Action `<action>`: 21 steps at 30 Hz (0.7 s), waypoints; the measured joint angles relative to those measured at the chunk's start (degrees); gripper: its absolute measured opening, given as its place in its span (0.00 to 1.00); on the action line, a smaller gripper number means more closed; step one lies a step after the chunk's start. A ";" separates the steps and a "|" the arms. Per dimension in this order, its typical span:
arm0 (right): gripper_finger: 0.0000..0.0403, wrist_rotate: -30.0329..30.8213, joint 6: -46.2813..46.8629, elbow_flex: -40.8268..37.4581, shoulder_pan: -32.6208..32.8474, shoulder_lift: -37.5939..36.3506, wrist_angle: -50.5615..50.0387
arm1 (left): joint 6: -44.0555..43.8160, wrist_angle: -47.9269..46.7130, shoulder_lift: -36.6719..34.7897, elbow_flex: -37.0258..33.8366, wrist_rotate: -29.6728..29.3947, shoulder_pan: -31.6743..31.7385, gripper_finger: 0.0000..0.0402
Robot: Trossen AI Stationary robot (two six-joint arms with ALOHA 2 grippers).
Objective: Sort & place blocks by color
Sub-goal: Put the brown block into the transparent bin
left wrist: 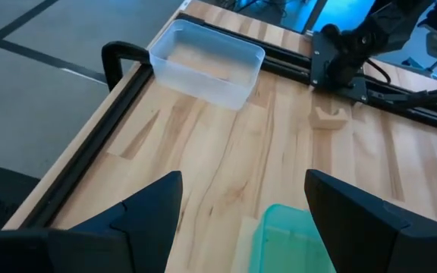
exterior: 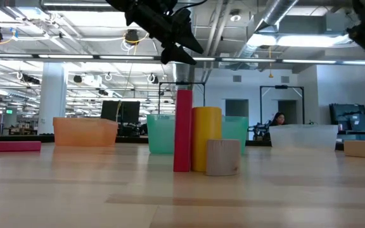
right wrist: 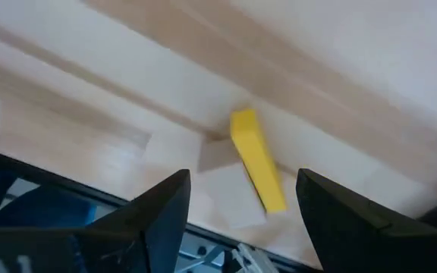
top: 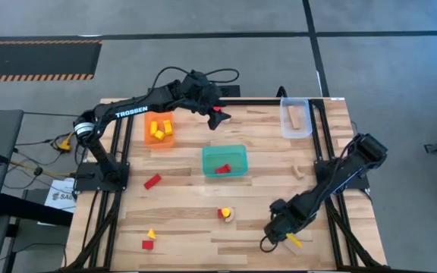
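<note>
left gripper (top: 217,117): jaws apart, empty, raised between orange tray (top: 149,138) and clear tray (top: 237,171).
right gripper (top: 278,236): fingers spread, over yellow bar (right wrist: 257,160) near table edge (top: 309,264).
risk: bar lies slanted, closing jaws could knock it overboard.

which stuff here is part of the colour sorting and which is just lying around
Part of the job:
- yellow bar under the open right pincer
- red bar loose on the table
- yellow blocks in the orange tray
- red block in the teal tray
- wood block in the clear tray
- open left pincer

Lying about:
- cables beside the table
</note>
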 joint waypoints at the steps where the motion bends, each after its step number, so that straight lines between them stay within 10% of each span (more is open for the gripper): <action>1: 0.66 -0.21 -0.62 0.00 0.00 0.44 1.21 | -0.01 -0.20 0.00 0.00 0.00 0.00 0.66; 21: 0.66 -6.01 4.81 0.37 7.13 10.30 12.16 | 0.49 -3.36 0.00 -0.04 0.35 0.04 0.66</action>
